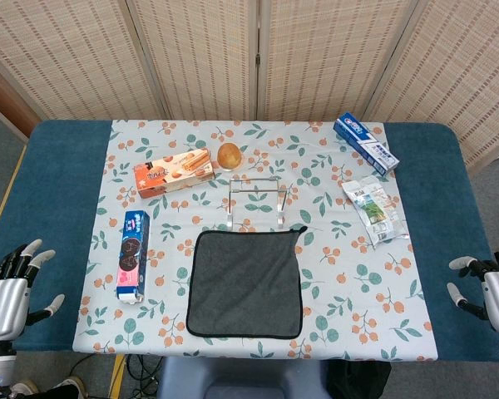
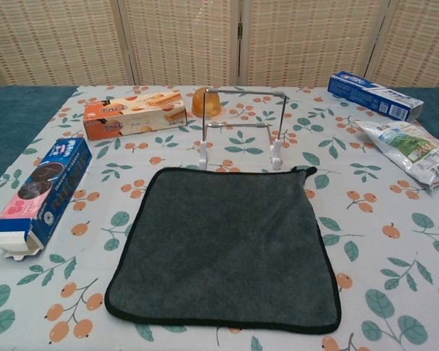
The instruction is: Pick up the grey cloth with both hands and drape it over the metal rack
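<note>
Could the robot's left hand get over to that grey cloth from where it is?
Probably yes: the left hand is open, and only the cookie box lies near its path to the grey cloth.

L robot hand (image 1: 12,291): silver shell, black/grey fingers | R robot hand (image 1: 486,287): same, pale tips
</note>
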You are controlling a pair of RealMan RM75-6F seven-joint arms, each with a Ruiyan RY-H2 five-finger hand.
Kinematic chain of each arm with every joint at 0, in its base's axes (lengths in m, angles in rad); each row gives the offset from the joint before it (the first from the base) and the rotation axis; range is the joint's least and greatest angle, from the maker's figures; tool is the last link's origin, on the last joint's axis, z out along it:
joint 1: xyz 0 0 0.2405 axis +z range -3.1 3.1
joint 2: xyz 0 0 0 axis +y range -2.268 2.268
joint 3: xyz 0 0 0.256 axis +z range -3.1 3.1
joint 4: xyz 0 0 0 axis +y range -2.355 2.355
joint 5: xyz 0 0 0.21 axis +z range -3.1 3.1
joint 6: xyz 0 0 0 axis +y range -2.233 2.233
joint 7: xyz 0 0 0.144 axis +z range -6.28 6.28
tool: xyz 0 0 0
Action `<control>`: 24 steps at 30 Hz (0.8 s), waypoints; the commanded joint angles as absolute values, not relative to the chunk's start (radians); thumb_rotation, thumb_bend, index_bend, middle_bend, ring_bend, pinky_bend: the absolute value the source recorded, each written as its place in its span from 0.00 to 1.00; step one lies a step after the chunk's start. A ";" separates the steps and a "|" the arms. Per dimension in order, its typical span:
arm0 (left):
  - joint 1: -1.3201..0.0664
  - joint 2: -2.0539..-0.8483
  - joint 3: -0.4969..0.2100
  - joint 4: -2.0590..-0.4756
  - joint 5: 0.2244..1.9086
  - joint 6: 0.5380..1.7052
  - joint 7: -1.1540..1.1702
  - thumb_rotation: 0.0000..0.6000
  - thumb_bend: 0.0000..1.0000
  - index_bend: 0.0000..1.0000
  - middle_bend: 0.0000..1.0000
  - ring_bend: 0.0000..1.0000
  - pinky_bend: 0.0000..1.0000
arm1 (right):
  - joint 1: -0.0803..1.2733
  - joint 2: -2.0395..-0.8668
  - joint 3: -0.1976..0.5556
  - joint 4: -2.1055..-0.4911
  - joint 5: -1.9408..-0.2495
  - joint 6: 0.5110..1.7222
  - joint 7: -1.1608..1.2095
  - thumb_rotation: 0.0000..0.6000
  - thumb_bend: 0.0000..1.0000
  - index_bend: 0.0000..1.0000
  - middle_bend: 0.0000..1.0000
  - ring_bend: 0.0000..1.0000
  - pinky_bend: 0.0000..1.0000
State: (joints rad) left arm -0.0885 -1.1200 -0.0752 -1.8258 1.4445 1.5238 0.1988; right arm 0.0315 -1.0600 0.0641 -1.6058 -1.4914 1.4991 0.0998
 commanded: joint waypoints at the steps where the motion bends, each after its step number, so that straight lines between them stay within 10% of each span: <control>1: -0.088 -1.121 -0.076 -1.825 1.444 1.524 0.197 1.00 0.20 0.20 0.11 0.08 0.11 | 0.032 -1.060 0.064 -1.606 -1.492 1.499 0.101 1.00 0.28 0.43 0.51 0.44 0.60; 24: -0.123 -1.092 -0.070 -1.792 1.527 1.497 0.139 1.00 0.20 0.21 0.16 0.13 0.16 | 0.032 -1.051 0.077 -1.617 -1.514 1.535 0.094 1.00 0.29 0.43 0.51 0.44 0.60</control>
